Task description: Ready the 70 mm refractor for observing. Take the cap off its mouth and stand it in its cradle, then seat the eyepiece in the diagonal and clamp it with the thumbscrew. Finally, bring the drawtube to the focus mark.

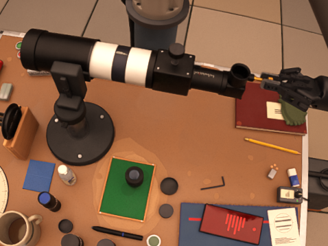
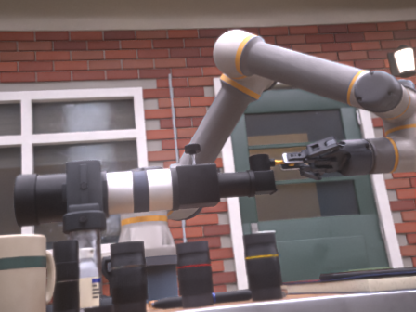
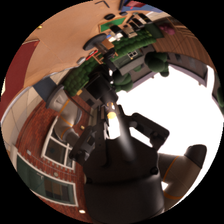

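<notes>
The black-and-white refractor (image 1: pixel 113 63) sits level on its mount (image 1: pixel 79 132) over the brown table, its diagonal (image 1: pixel 239 73) open-mouthed at the right end. Just right of the diagonal my gripper (image 1: pixel 267 82) is closed on the brass thumbscrew (image 1: pixel 256 78) that sticks out of the diagonal's side. The eyepiece (image 1: pixel 134 176) stands upright on the green pad (image 1: pixel 126 188) near the front of the table. The lens cap (image 1: pixel 11 121) stands on edge in the wooden cradle (image 1: pixel 21 132) at the left. The focus knob (image 1: pixel 176 50) tops the focuser block.
The red book (image 1: pixel 269 111) and a green cloth (image 1: pixel 291 111) lie under my gripper by the table's right edge. A pencil (image 1: pixel 271 145), hex key (image 1: pixel 213 184), round caps (image 1: pixel 169 186) and a mug (image 1: pixel 16 228) are scattered along the front.
</notes>
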### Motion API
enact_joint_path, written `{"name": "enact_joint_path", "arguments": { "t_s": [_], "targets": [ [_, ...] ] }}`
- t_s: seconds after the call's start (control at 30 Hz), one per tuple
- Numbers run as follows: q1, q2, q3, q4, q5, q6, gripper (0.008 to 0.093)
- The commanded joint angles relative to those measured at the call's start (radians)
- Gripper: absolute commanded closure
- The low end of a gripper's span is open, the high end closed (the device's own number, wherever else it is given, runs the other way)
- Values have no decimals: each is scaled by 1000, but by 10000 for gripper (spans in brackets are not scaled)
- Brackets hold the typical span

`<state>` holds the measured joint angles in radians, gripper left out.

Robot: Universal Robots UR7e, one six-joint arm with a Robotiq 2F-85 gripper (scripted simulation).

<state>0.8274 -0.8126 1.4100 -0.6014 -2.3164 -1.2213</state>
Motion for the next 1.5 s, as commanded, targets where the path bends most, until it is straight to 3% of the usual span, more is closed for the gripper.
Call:
{"name": "enact_joint_path", "arguments": {
  "t_s": [0.0,0.43,1.07,1.47],
  "targets": [
    [-2,-1,1,2,0,0,934],
    [-2,-1,1,2,0,0,929],
    [-2,-1,1,2,0,0,554],
    [-2,1,1,2,1,0,554]
  ]
}}
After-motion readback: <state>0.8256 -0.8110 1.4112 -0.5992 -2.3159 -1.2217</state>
